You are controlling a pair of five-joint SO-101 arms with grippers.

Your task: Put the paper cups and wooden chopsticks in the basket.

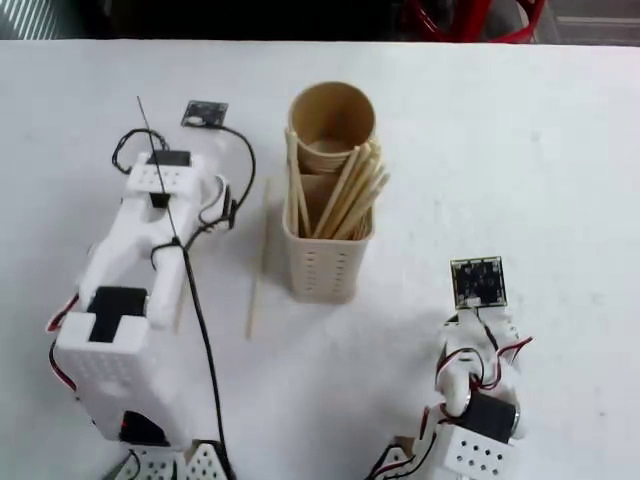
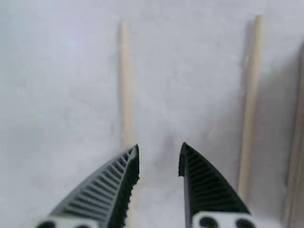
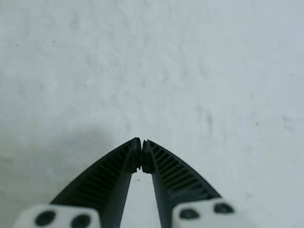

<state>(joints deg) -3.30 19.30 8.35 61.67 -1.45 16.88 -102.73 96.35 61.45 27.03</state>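
Wooden chopsticks [image 1: 350, 195] stand bunched in the pale perforated basket [image 1: 322, 270] mid-bench, with stacked paper cups [image 1: 332, 118] behind them in the same basket. A loose chopstick [image 1: 257, 262] lies flat on the white bench [image 1: 520, 150], just beside the basket. Left end effector [image 2: 159, 151] hangs released, tips apart. A pale stick [image 2: 124, 80] runs past one tip, and a second stick [image 2: 250, 95] lies parallel, apart from it. Right end effector [image 3: 141, 145] is clenched on nothing, tips touching over the bench
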